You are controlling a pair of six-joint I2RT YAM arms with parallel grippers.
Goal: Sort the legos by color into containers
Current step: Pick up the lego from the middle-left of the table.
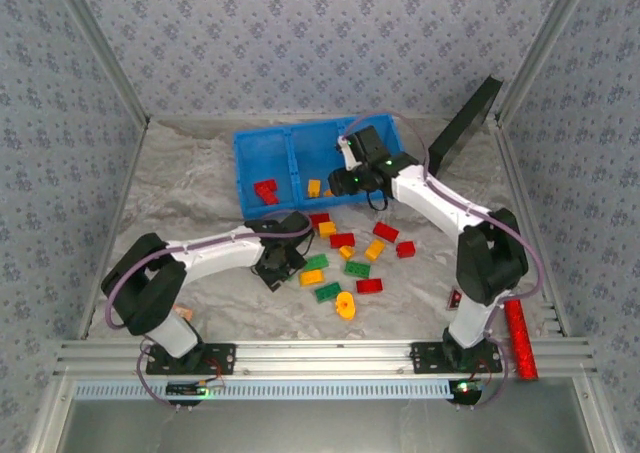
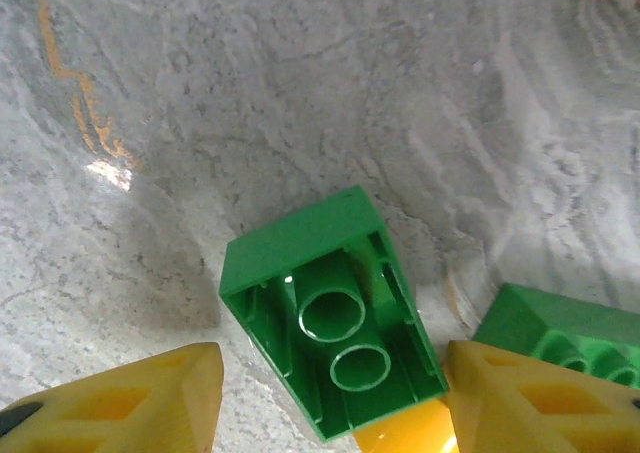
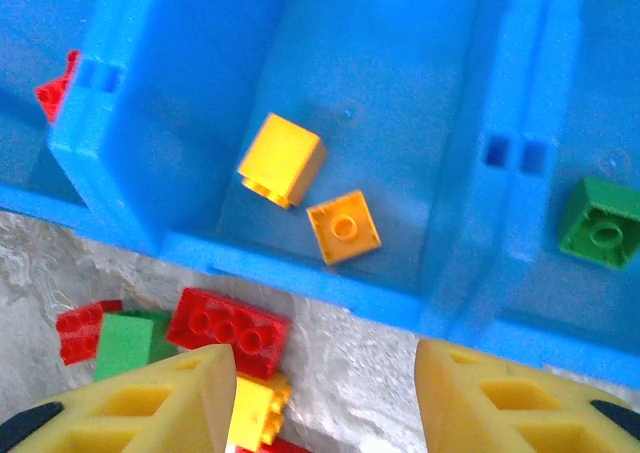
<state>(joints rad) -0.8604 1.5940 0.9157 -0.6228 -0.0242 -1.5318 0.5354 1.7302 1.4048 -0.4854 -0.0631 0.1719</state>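
The blue three-compartment bin point(image 1: 275, 148) stands at the back. Its left compartment holds red bricks point(image 1: 266, 190), the middle one two yellow bricks point(image 3: 283, 158) and the right one a green brick point(image 3: 600, 223). Several red, green and yellow legos point(image 1: 342, 240) lie scattered in front of it. My left gripper point(image 2: 335, 413) is open and low over the table, its fingers on either side of an upside-down green brick point(image 2: 330, 313) without touching it. My right gripper point(image 3: 325, 393) hangs open and holds nothing, just above the bin's front wall point(image 3: 300, 278), with a red brick point(image 3: 228, 331) below it.
A black panel point(image 1: 465, 123) leans at the back right. A red cylinder point(image 1: 519, 338) lies by the right rail. A second green brick point(image 2: 570, 338) and a yellow piece point(image 2: 410, 433) sit close beside the left gripper's right finger. A yellow round piece point(image 1: 345, 305) lies nearest the arms.
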